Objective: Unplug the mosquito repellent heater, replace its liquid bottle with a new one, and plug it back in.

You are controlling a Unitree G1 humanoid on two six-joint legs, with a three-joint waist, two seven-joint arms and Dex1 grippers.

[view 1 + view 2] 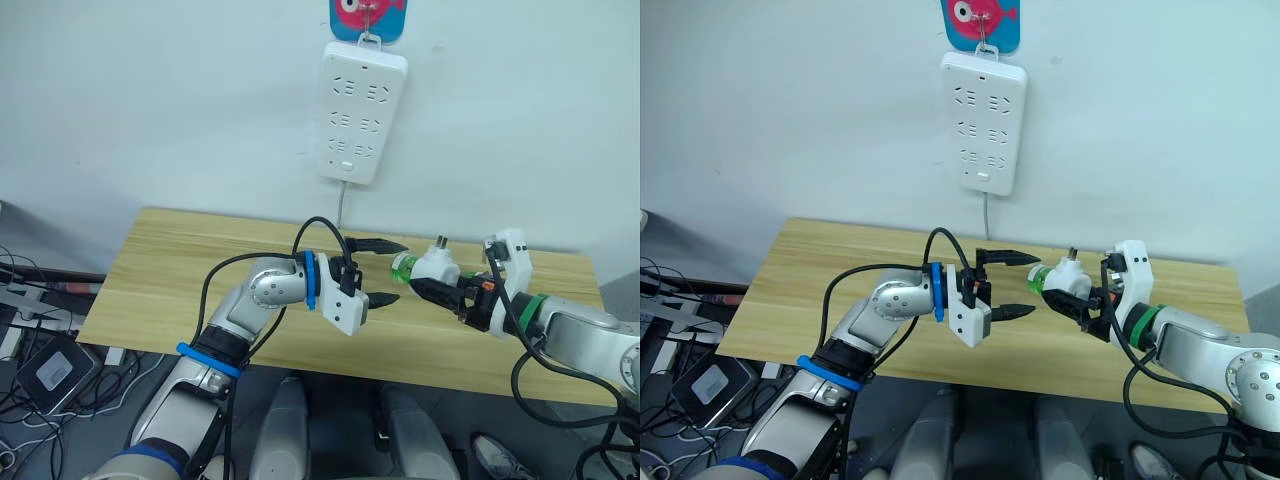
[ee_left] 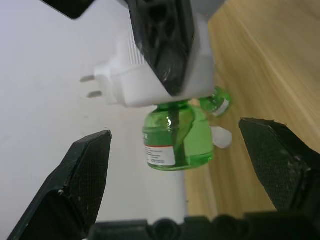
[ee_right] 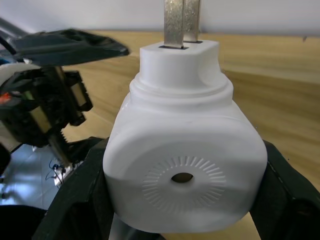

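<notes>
Your two head views look forward and down from above the desk (image 1: 180,270) toward the wall, sharing nearly the same scene, including the power strip (image 1: 361,110). Your left wrist view looks along its pincer (image 2: 175,165), close to the heater (image 2: 160,75). Your right wrist view sits right against the heater, facing across the desk.

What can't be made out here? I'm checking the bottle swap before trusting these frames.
- Label text on the green bottle: too small in the left wrist view.
- The bottle's neck joint: hidden inside the mosquito repellent heater, behind a finger of the right gripper.
- Second green bottle on the table: mostly hidden behind the held one.
- Left gripper: open, touching nothing.
</notes>
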